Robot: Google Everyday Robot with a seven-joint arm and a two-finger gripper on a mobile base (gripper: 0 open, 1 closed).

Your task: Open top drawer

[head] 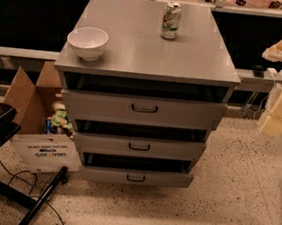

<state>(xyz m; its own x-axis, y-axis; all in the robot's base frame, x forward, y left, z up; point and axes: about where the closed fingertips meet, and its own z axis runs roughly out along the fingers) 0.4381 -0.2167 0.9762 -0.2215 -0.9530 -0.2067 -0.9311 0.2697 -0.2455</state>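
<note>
The grey cabinet stands in the middle of the camera view with three drawers. The top drawer has the widest and tallest front panel and a small dark handle at its centre. It stands pulled out a little, with a dark gap above its front. The two narrower drawers below it also stand slightly out. My gripper, cream-coloured, hangs at the right edge of the view. It is to the right of the top drawer, apart from the cabinet, and it holds nothing that I can see.
A white bowl and a soda can stand on the cabinet top. A cardboard box with a white printed side and a black stand with cables crowd the floor at the left. Speckled floor lies at the front and right.
</note>
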